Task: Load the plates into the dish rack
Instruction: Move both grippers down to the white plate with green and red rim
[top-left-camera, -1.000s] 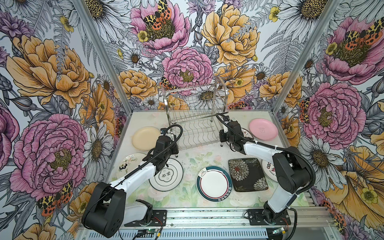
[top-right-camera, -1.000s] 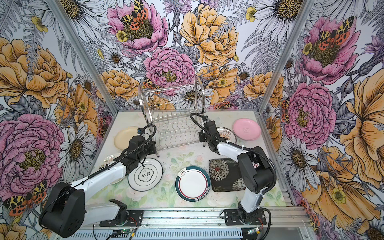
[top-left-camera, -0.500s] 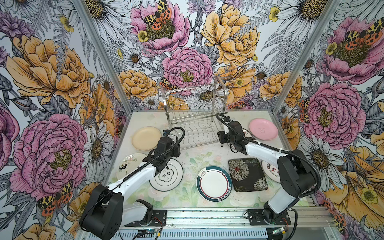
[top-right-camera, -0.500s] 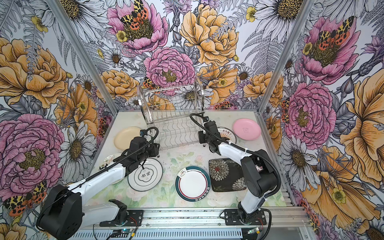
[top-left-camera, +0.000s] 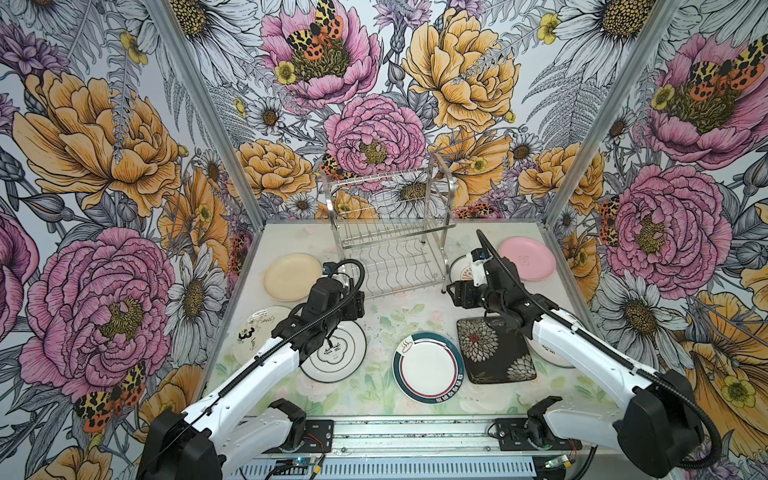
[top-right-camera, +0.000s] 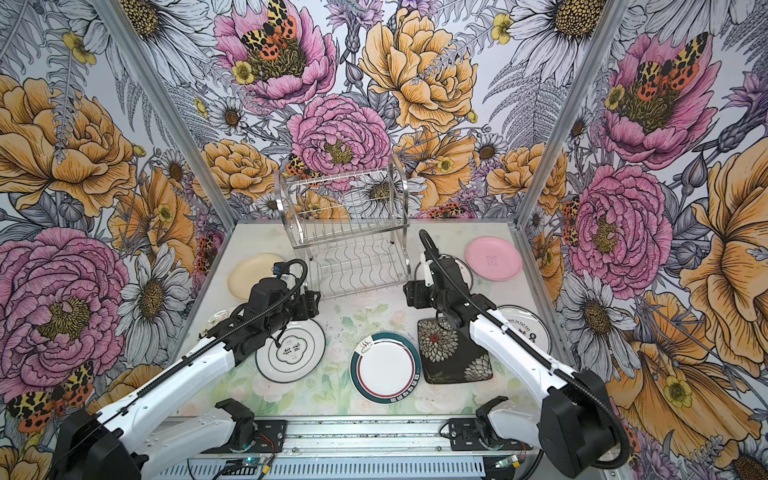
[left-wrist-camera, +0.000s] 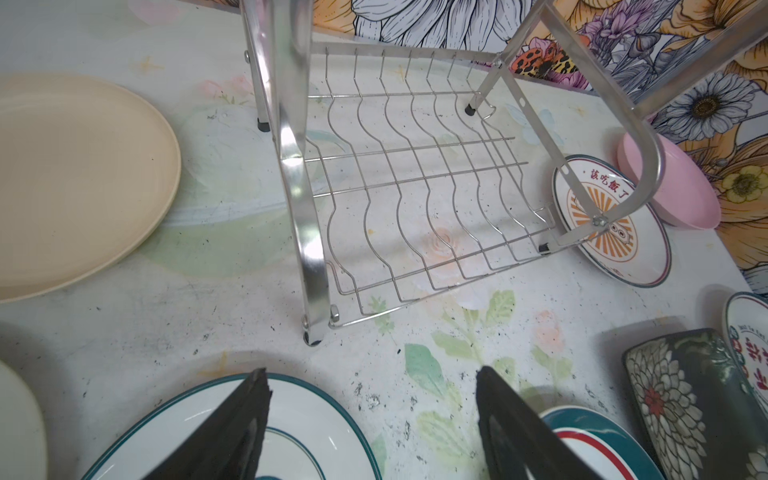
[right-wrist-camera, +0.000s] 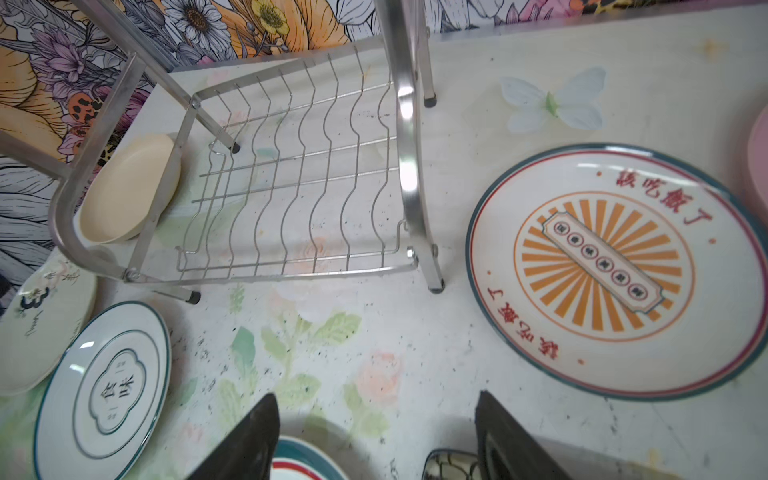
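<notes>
The dish rack (top-left-camera: 390, 266) stands empty at the back middle of the table (top-left-camera: 395, 316). Both tiers are bare, its long axis runs across from left to right, and its wavy slot wires run front to back. Every plate lies flat on the tabletop around it. The cream plate (top-left-camera: 291, 276) is just left of the rack. The sunburst plate (right-wrist-camera: 615, 270) is just beside its front right foot, with the pink plate (top-left-camera: 527, 258) beyond. Nearer the front lie the dark-rimmed plate (top-left-camera: 340, 353), the teal-rimmed plate (top-left-camera: 428, 368) and the black square floral plate (top-left-camera: 494, 353).

The left gripper (left-wrist-camera: 374, 382) hovers over the far edge of the dark-rimmed plate, just short of the rack's front left foot, jaws spread wide with nothing between them. The right gripper (right-wrist-camera: 376, 403) hangs near the front right foot, likewise spread and empty, with the sunburst plate close by on its outer side.

No plate is loaded yet. The left arm looks nearer for the dark-rimmed or cream plate, the right for the sunburst one. Either plate will need tipping onto its edge, face turned sideways, to slip between the wires.
</notes>
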